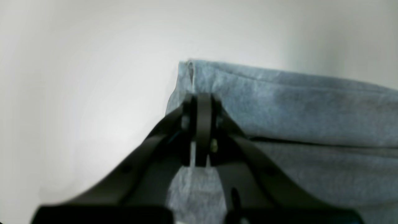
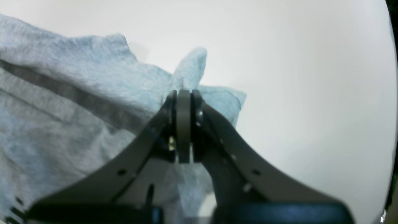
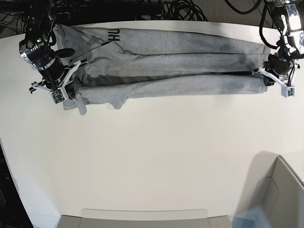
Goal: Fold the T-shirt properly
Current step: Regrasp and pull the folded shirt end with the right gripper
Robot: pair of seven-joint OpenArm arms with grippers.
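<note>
Grey T-shirt [image 3: 166, 52] stretched across the bench [image 3: 156, 152], an end effector pinching each end.

In the base view the bench fills most of the frame; on it the T-shirt spans the top, from upper left to upper right, black lettering showing near the upper left. The right end effector [image 3: 71, 92], upper left of the frame, is clenched on the shirt's near edge, a flap of cloth poking out past its tips. The left end effector [image 3: 268, 81], upper right, is clenched on the same edge at the opposite end, most of the shirt lying between the two.
</note>
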